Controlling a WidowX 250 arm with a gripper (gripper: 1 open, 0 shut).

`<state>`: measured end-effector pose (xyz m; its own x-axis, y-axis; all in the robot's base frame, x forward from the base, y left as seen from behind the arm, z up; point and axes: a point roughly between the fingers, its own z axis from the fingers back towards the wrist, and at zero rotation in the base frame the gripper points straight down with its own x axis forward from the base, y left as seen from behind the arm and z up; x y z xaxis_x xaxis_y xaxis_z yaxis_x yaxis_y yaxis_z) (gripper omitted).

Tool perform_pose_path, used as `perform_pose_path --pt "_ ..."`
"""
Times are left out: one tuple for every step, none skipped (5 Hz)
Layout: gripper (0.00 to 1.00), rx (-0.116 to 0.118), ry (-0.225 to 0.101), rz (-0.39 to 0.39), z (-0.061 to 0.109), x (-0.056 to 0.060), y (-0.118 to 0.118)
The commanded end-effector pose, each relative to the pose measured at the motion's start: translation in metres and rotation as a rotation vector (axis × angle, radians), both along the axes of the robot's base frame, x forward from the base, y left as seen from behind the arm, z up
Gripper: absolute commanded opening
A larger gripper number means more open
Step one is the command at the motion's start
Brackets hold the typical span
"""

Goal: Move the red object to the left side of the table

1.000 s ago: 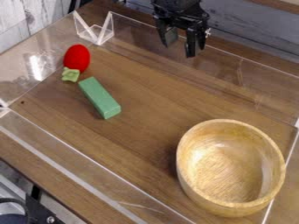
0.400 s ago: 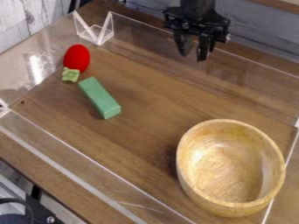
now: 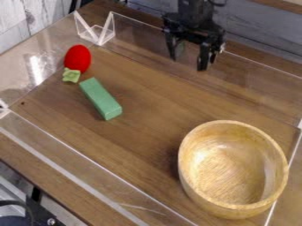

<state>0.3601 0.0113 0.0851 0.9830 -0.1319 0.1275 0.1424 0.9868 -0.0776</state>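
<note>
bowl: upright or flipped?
Upright: the wooden bowl's open mouth faces up, its inside visible.

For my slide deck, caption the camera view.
Black robot hand hovering above a brown wooden table, small round red toy fruit at left.

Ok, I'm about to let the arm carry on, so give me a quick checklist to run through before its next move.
- Red toy fruit in sight, uncovered: ok
- Gripper open, holding nothing: ok
- Green block apart from the fruit: ok
- Wooden bowl away from the fruit: ok
- Gripper at the fruit, ready to grasp: not ok
- Which table side counts as "left": cannot tell
</note>
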Motion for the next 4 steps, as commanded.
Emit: perform_pose_path --pt "1.0 -0.002 -0.064 -0.015 0.0195 0.0163 0.0111" --pt "1.0 -0.005 -0.064 -0.019 0.0201 0.0151 0.018" --pt "1.0 -0.022 -0.069 -0.059 0.0176 0.0151 0.0192" --pt "1.0 -0.04 -0.075 -0.105 0.0166 0.015 0.0161"
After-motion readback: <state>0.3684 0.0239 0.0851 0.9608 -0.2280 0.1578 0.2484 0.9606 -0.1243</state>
